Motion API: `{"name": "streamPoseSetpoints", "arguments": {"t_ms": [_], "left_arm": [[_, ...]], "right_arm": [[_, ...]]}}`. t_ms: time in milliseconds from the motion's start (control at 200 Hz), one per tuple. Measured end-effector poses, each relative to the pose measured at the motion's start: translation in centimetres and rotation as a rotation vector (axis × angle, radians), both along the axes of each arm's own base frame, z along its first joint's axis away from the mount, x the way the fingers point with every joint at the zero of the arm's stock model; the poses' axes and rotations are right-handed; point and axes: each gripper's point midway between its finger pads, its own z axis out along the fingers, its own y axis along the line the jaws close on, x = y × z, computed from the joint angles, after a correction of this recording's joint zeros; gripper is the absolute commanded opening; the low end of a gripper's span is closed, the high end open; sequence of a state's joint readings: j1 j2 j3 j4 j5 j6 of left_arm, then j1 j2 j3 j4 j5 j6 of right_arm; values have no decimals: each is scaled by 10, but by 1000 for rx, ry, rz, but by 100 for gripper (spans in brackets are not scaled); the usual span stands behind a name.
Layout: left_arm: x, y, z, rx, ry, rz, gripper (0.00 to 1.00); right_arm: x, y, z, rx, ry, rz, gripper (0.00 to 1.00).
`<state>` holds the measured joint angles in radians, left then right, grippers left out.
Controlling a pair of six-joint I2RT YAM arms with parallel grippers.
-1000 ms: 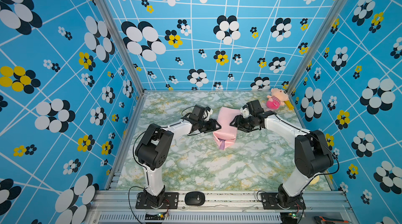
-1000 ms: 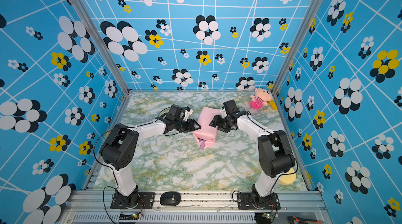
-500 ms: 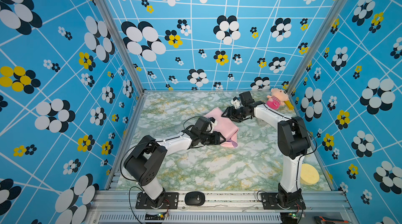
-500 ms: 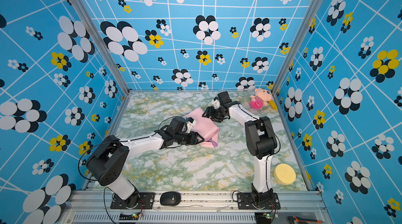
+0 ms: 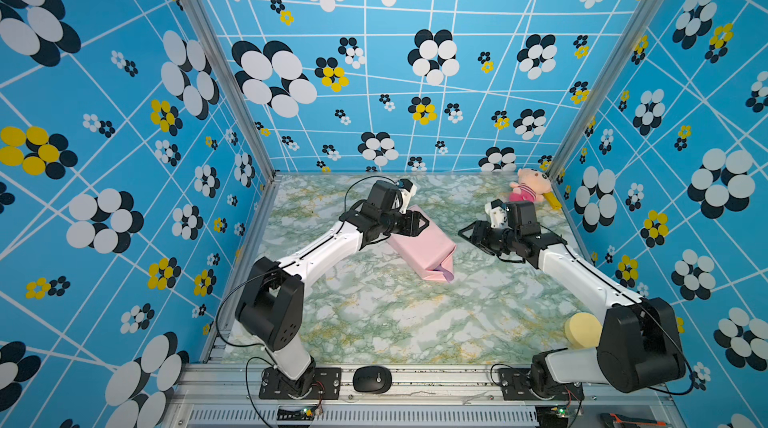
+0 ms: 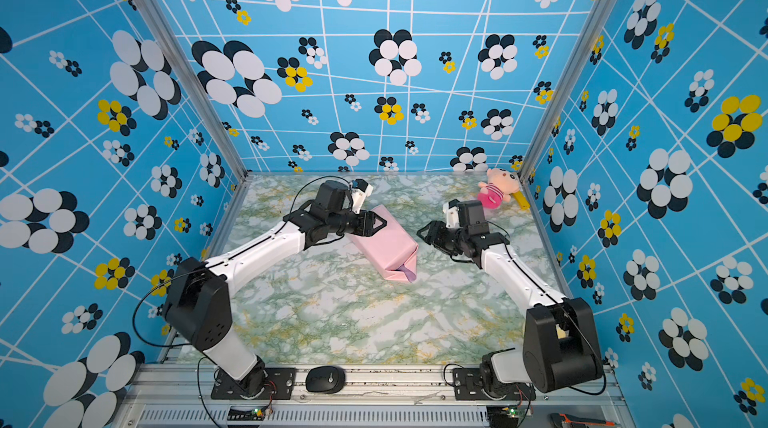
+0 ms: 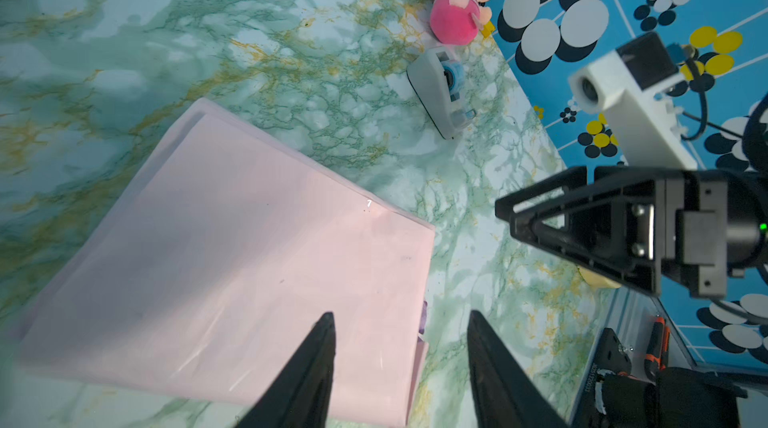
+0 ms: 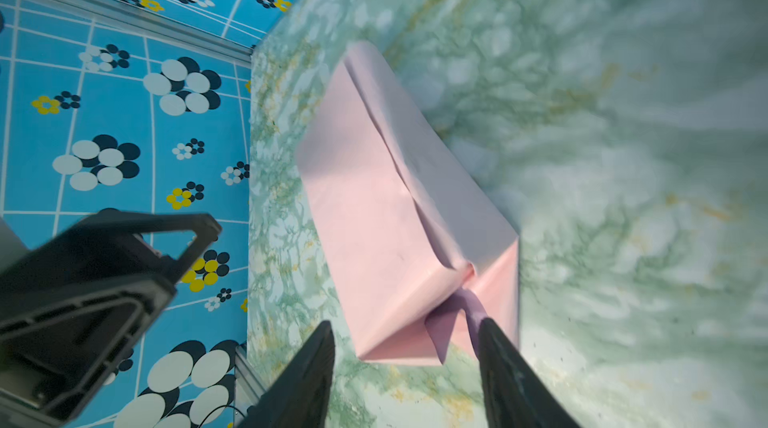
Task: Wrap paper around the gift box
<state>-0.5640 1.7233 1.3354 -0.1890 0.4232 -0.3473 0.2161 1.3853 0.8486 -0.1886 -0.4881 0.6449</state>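
The paper (image 5: pixel 419 249) (image 6: pixel 384 245) is folded round a box shape, pale pink face outward, and lies slantwise mid-table. A lilac flap (image 8: pixel 446 322) sticks out at its near end. The gift box is hidden inside the paper. My left gripper (image 5: pixel 424 222) (image 7: pixel 399 315) hovers open over the parcel's far end and holds nothing. My right gripper (image 5: pixel 463 232) (image 8: pixel 405 322) is open too, just right of the parcel and clear of it. In the right wrist view the lilac flap shows between its fingers.
A grey tape dispenser (image 7: pixel 440 93) stands near the back right, beside a pink plush toy (image 5: pixel 528 191) in the corner. A yellow round sponge (image 5: pixel 582 328) lies front right by the right arm's base. A black mouse (image 5: pixel 372 379) sits on the front rail.
The right gripper has drawn back to the right, away from the parcel. The left gripper has moved from the parcel's near side to its far end. The parcel now lies slantwise.
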Motion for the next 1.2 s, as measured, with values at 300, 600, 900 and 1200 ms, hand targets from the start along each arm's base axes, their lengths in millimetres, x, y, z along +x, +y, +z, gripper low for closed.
{"name": "streamPoseSetpoints", "arguments": {"t_ms": [300,600,900,1200], "left_arm": [[5,-9,-77,108,132,-65,47],[0,-7,-89,114,141,-71,47],[2,-10,-88,88,131,-68,47],[3,-11,-88,68,127,-67,47]], "right_arm": [[-37,-3,-90,58,246,-85,55],[-22,13,-101,137,261,-67,54],[-18,26,-102,194,265,-35,52],[-15,35,-103,239,266,-16,48]]}}
